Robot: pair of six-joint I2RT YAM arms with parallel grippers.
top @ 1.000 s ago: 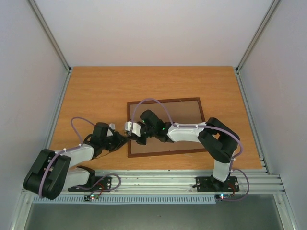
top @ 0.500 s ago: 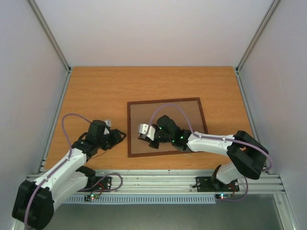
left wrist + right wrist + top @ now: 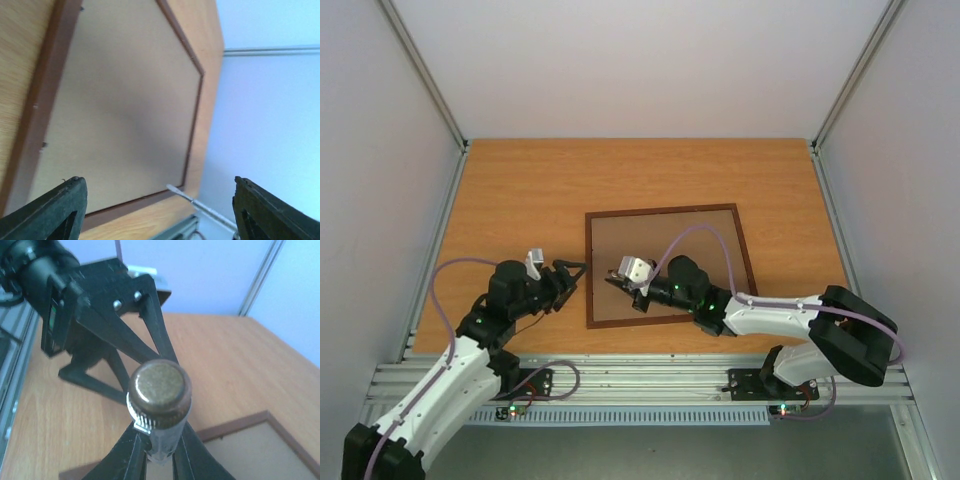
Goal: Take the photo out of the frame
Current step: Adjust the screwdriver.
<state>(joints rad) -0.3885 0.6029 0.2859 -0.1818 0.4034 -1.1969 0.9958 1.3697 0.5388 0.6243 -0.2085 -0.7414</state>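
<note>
The frame (image 3: pixel 115 100) is cut off by both wrist views' edges.

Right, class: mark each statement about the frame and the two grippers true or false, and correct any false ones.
1. The frame lies on the table with its plain brown back facing up. True.
2. The photo lies out on the table beside the frame. False: no photo is in view.
3. The left gripper is open and holds nothing. True.
4. The right gripper is empty. False: it is shut on a small metal-capped cylinder.
</note>
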